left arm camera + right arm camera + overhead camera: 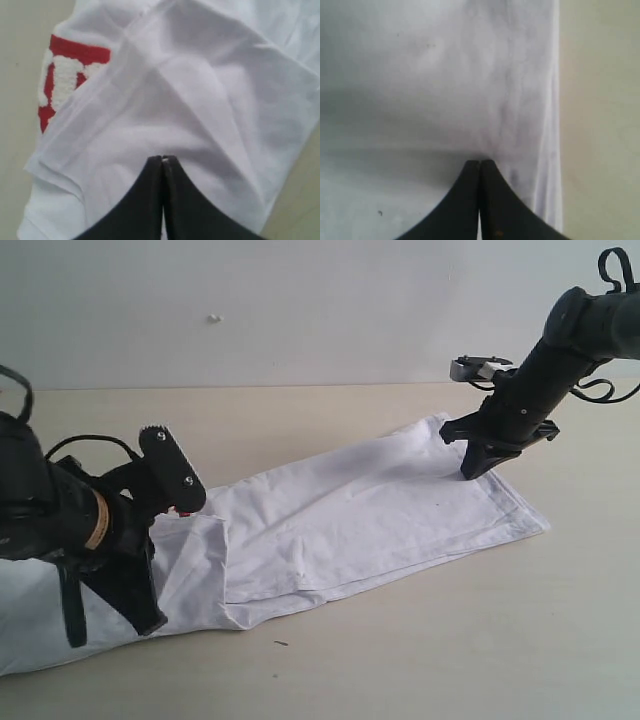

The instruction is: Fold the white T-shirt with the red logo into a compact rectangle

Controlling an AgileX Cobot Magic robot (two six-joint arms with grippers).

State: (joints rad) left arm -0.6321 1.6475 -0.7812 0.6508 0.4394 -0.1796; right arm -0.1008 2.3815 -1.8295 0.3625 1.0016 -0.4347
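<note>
White T-shirt (360, 510), one, with one red logo (75, 50); two closed grippers, left gripper (163, 159) and right gripper (479, 162), pointing at cloth.

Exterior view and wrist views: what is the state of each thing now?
white T-shirt, folded into a long strip, flat on the table.
red logo, partly covered by a fold.
left gripper, jaws shut, over the shirt.
right gripper, jaws shut, touching the shirt near its edge.
</note>
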